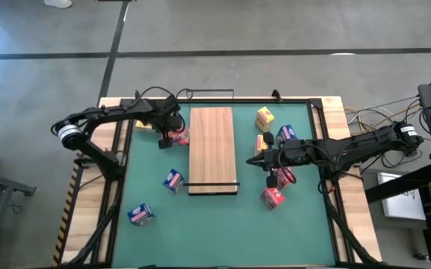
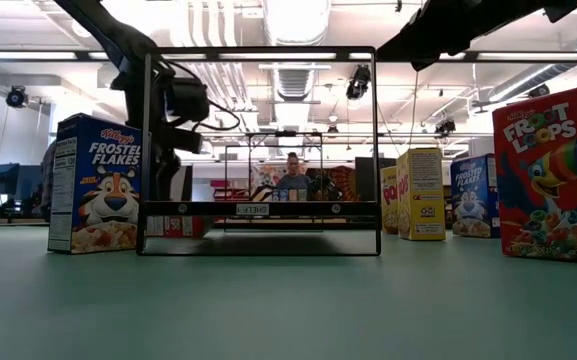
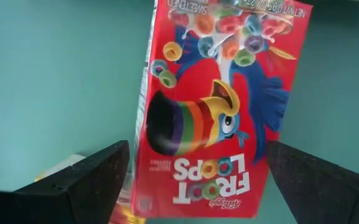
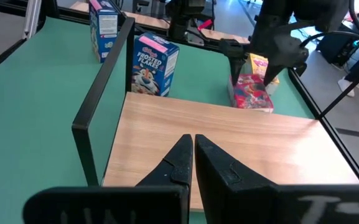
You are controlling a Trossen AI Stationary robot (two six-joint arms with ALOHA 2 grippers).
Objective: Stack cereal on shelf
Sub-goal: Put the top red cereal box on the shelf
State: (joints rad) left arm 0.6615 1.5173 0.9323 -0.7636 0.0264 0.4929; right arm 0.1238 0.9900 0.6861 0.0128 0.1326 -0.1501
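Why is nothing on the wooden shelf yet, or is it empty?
Empty. The shelf shows bare wood in the high and right wrist views, and every cereal box in view sits on the green mat.

Long rectangular light-wood shelf board (image 4: 229, 140): smooth, matt, fine grain, with a thin black metal wire frame (image 4: 101, 99) at its end. Beside that shelf, the red Froot Loops printed cardboard box (image 3: 219, 106) looks glossy. Green mat (image 1: 222, 224) around the shelf: matt, smooth.

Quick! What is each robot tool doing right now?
Left tool: open, fingers either side of a red cardboard Froot Loops box lying on the mat, not gripping it yet.
Right tool: shut, empty, over the mat beside the light-wood shelf board.
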